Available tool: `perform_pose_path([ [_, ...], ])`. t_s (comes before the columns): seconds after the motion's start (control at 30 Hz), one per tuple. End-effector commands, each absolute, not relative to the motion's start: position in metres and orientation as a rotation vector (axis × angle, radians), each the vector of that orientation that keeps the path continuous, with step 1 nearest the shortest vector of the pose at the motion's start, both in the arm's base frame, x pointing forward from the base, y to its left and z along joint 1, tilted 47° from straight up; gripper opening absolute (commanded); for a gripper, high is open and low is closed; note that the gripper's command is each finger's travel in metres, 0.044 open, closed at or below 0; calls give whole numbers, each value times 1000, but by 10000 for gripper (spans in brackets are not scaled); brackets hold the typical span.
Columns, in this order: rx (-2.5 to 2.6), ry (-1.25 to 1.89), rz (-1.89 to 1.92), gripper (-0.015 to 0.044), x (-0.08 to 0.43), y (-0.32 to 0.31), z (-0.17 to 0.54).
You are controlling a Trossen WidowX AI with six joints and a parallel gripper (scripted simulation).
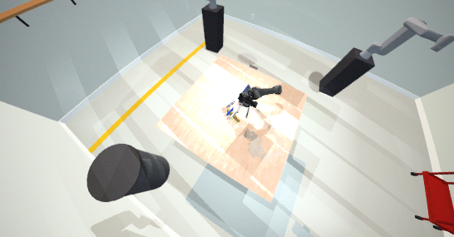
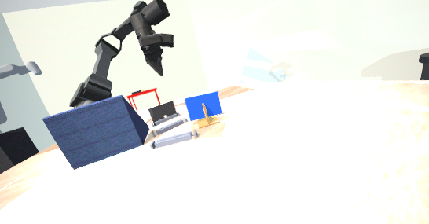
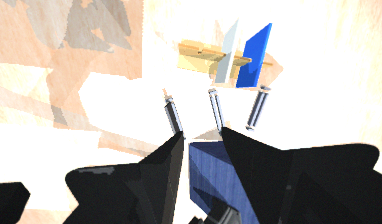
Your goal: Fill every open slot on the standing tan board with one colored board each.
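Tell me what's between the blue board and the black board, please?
In the wrist view, a white board and a tan holder lie between the blue board and black board.

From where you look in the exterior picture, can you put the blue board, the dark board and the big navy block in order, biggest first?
1. Navy block
2. Blue board
3. Dark board

high corner view looks down; low exterior faces across the tabletop; close wrist view shares its boards.
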State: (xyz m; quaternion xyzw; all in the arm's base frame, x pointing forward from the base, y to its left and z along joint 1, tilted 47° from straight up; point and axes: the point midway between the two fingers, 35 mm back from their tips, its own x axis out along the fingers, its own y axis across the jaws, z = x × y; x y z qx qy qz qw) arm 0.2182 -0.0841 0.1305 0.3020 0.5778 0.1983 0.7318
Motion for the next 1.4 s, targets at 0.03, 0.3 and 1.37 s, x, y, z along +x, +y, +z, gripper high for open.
perform_pose_path([
  [0.03, 563, 1243, 483, 187, 183, -62, 145],
  [0.3, 485, 1218, 523, 187, 157, -42, 151],
  [1.37, 565, 1274, 638, 187, 176, 24, 79],
])
